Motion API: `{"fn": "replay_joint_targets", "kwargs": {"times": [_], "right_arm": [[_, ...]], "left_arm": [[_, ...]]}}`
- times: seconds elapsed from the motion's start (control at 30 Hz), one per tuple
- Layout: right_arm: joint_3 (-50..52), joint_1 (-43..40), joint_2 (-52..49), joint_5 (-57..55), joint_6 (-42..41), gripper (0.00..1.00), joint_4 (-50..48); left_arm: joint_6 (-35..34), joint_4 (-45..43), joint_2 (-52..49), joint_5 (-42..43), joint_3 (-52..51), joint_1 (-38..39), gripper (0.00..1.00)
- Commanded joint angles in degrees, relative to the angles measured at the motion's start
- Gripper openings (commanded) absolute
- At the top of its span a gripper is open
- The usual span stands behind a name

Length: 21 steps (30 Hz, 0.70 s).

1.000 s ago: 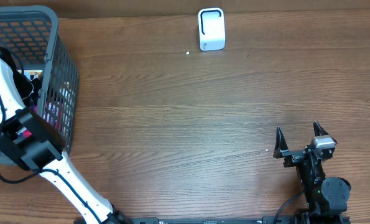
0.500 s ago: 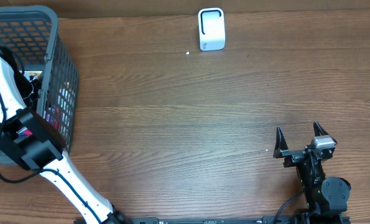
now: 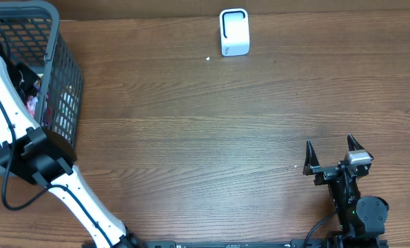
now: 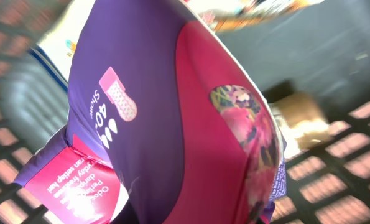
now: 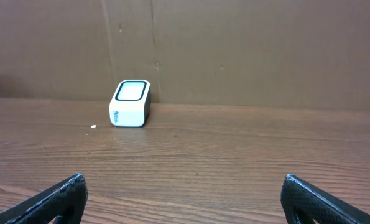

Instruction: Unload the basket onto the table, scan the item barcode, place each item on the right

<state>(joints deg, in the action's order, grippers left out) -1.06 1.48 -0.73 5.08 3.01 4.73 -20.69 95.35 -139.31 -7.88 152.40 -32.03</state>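
Observation:
In the left wrist view a purple and magenta packet (image 4: 172, 112) with white print and a flower picture fills most of the frame, hanging above the basket's mesh floor (image 4: 352, 162). My left gripper (image 3: 27, 86) is down inside the grey basket (image 3: 67, 76) at the table's far left, shut on this packet; its fingers are hidden behind the packet. A bit of pink packet (image 3: 31, 105) shows through the basket from above. The white scanner (image 3: 233, 32) (image 5: 130, 103) stands at the back middle. My right gripper (image 3: 334, 153) (image 5: 185, 193) rests open near the front right, nothing between its fingers.
Other boxes and packets (image 4: 54, 46) lie in the basket under the held one. A brown cardboard wall (image 5: 234, 50) runs behind the scanner. A small white speck (image 3: 208, 58) lies on the wood left of the scanner.
My left gripper has shut on the packet in the basket. The left arm has shifted and the basket has nudged slightly left. The right arm has not moved.

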Motion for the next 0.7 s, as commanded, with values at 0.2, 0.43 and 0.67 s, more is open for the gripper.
{"fn": "replay_joint_targets", "kwargs": {"times": [0.2,0.43,0.67], "right_arm": [[0.6,-0.5,0.6,-0.5,0.0,1.00,-0.2],[0.6,-0.5,0.6,-0.5,0.0,1.00,-0.2],[0.6,-0.5,0.6,-0.5,0.0,1.00,-0.2]], "left_arm": [[-2.1,-4.5,17.2,-4.8,3.2,2.1,0.04],[-2.3,-8.7,25.9,-4.7,3.2,5.7,0.04],[-2.1,-8.3,29.0,4.6,3.1,20.0,0.04]]}}
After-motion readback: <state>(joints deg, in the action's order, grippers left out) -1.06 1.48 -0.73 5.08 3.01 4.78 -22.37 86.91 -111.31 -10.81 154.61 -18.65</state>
